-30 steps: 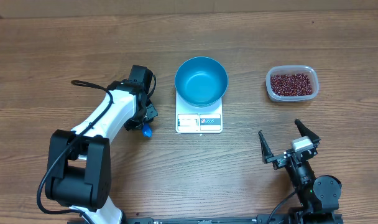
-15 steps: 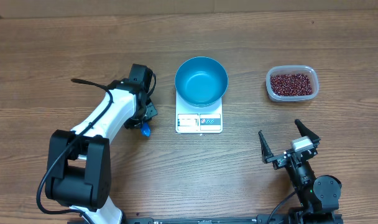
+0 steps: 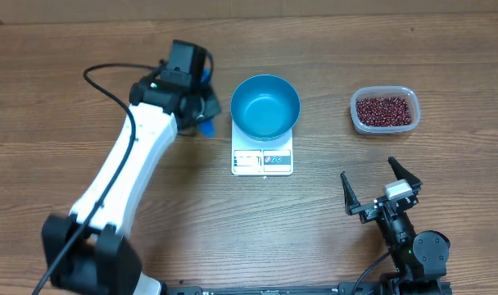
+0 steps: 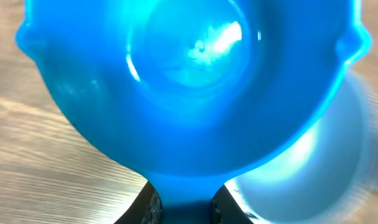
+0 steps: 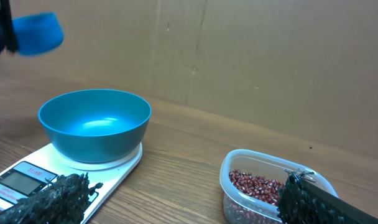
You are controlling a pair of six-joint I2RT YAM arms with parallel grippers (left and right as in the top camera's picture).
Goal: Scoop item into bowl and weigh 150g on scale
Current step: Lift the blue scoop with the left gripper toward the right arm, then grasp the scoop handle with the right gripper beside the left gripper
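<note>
The bright blue bowl (image 3: 265, 106) stands empty on the white scale (image 3: 262, 161); both also show in the right wrist view, the bowl (image 5: 94, 123) on the scale (image 5: 24, 180). The item, dark red-brown beans (image 3: 385, 110), fills a clear tub (image 5: 263, 186) to the right. My left gripper (image 3: 197, 111) hovers just left of the bowl, shut on the handle of a small blue scoop (image 3: 206, 129). That scoop (image 4: 189, 93) fills the left wrist view, its handle pinched between the jaws of my left gripper (image 4: 183, 204). My right gripper (image 3: 380, 193) stands open near the front edge, holding nothing.
The wooden table (image 3: 85, 49) runs out on all sides of the scale and the tub. A cardboard wall (image 5: 239, 56) stands behind the table. The left arm (image 3: 126, 180) stretches diagonally across the left half of the table.
My left arm has risen and swung from beside the scale's left edge to just left of the bowl, carrying the scoop. The right arm has not moved.
</note>
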